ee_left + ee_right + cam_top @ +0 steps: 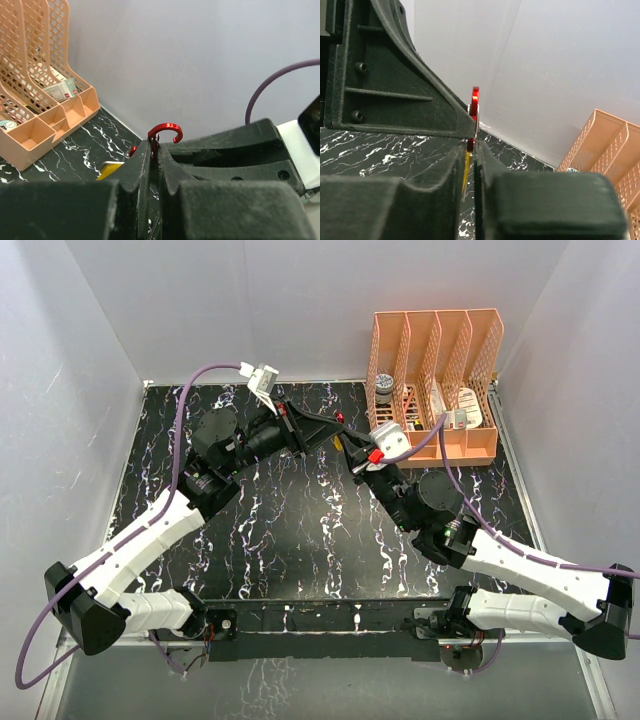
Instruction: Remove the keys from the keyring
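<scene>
red metal shows at the heart of it: the ring (pixel 165 131), a thin dark red loop with a hooked end, sticks up from the tips of the left gripper (pixel 152 147). that gripper's fingers are pressed almost together and pinch the ring's lower part in the narrow slit between them. from the top view both arms reach in over the middle back of the black marbled table (pixel 270 530), and the two grippers meet tip to tip above it, off the surface. the right gripper (pixel 471 150) comes in from the other side, its fingers likewise drawn close, with a yellow sliver of the key (pixel 465 170) edge-on in the gap, so it looks clamped on the key. in that view the ring stands just above the slit, touching the slanted black finger of the left gripper. from the left wrist the key shows as a small flat gold patch just below and left of the ring, partly hidden behind that gripper's own finger. whether the key hangs on the ring cannot be told, since the join is hidden by the fingers. an orange mesh rack (pixel 440 360) stands at the back right corner of the table, near the grippers but apart from them, with small items in its compartments too blurred to name. purple cables (pixel 180 430) loop off both arms.
</scene>
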Controlling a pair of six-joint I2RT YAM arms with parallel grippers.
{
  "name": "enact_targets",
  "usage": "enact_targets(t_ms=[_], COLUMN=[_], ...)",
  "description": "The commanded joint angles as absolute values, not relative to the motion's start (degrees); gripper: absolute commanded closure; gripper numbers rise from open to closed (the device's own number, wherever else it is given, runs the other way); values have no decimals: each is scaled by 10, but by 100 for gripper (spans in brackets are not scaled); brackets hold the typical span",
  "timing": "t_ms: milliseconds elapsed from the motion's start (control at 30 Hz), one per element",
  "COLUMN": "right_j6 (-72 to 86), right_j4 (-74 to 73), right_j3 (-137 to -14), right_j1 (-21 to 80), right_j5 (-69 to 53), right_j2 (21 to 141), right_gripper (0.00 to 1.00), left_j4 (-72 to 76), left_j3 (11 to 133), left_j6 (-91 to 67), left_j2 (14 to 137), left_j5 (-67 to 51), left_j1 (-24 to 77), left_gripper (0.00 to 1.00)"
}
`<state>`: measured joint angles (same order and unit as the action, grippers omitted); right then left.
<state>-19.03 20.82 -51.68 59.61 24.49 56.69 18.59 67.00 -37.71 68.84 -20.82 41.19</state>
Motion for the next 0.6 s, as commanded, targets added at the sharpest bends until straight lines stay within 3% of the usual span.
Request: enact_targets(t_ms=[0, 100, 567], right_j6=[-191, -192, -190], right_j4=[225, 227, 181], right_j3=[-515, -516, -507], right_j1=[598, 599, 599], right_j5=[226, 228, 263], right_j2=[564, 564, 533], right_gripper=[80, 70, 62], left_j4=[195, 193, 217], left_j3=[681, 679, 640], left_j6=[-370, -370, -388], left_j2=[668, 668, 647], left_j5=[-242, -238, -139], left_j1=[423, 423, 416], left_gripper=[100, 100, 100])
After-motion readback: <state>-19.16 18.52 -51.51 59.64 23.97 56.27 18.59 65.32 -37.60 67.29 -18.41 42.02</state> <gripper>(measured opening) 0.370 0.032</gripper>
